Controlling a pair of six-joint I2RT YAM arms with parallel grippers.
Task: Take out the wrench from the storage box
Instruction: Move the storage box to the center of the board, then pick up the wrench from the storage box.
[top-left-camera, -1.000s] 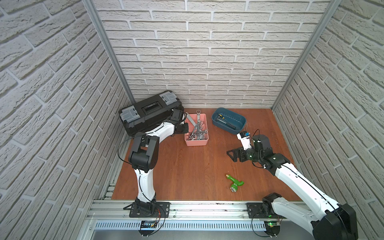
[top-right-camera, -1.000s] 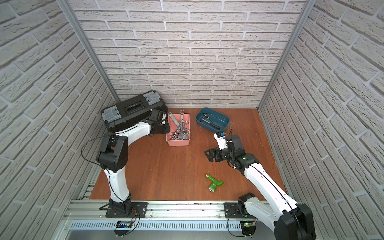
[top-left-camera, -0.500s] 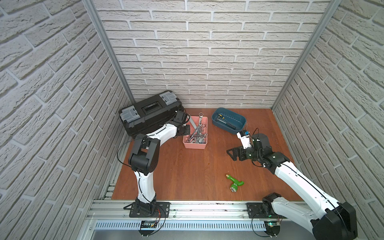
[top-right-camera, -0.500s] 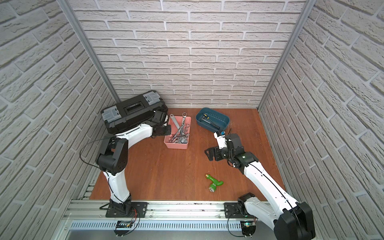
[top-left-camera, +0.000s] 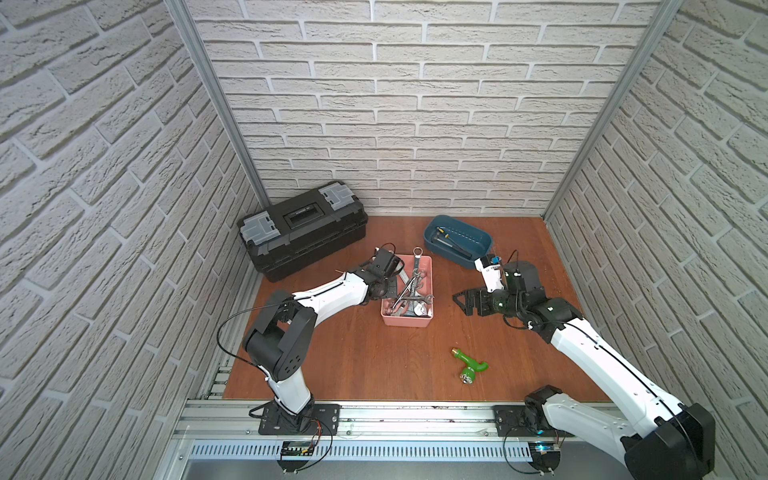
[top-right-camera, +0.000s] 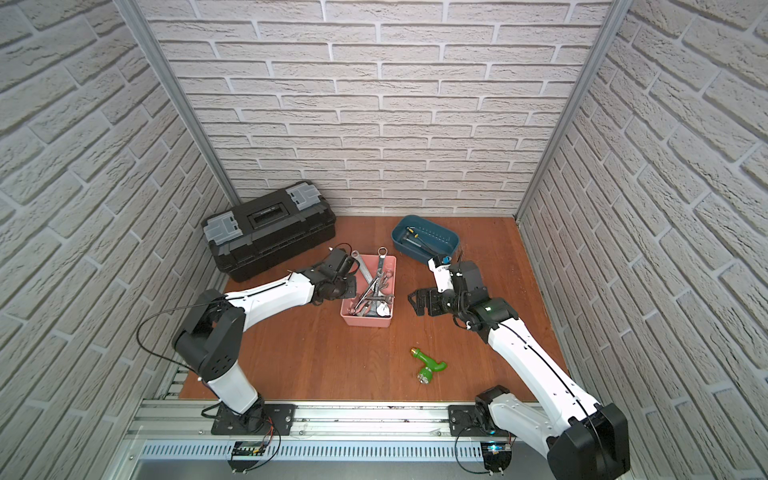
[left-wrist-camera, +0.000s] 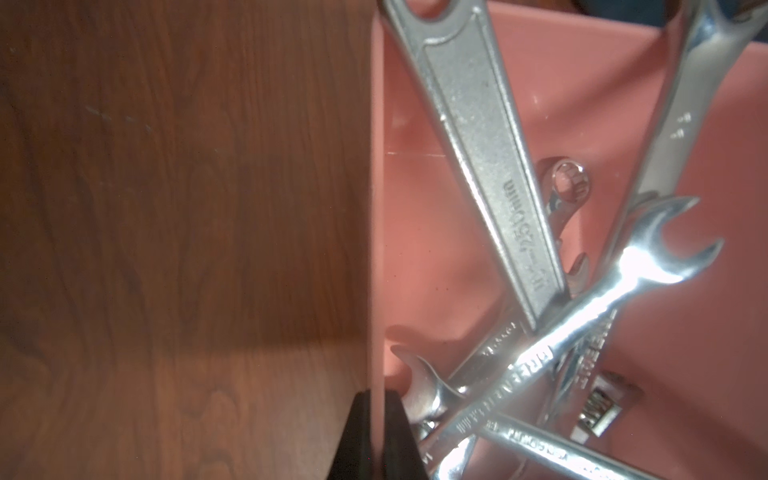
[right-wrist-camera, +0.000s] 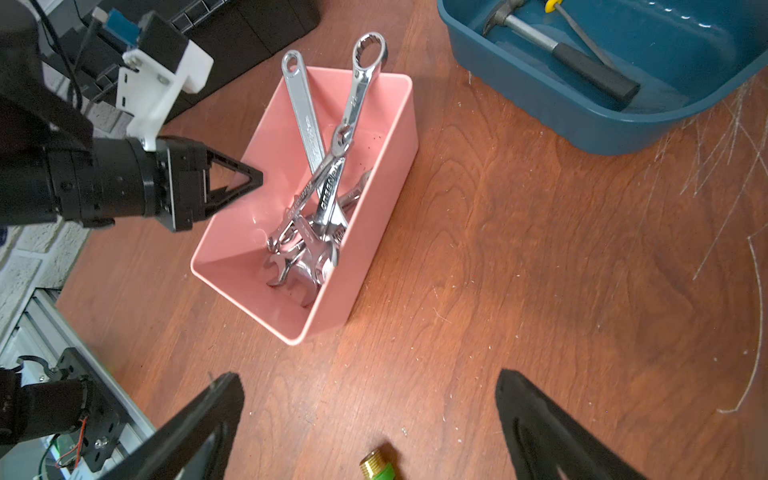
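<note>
In a top view the left gripper (top-left-camera: 385, 288) clamps a side wall of the pink storage box (top-left-camera: 407, 321), with shiny wrenches (top-left-camera: 411, 286) crossed inside. Left wrist: the fingers (left-wrist-camera: 355, 440) pinch that wall, wrenches just beside. Right wrist: the right gripper (right-wrist-camera: 369, 374) is wide, apart from the box.

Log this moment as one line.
left hand: shut on storage box wall | right hand: open, empty | wrenches: in box

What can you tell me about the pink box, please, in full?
The box is pink, smooth plastic, rectangular, open-topped and straight-walled. It sits on the wooden table, holding a jumble of steel wrenches; two stick out over its far rim. The left pincer is shut on its side wall.
</note>
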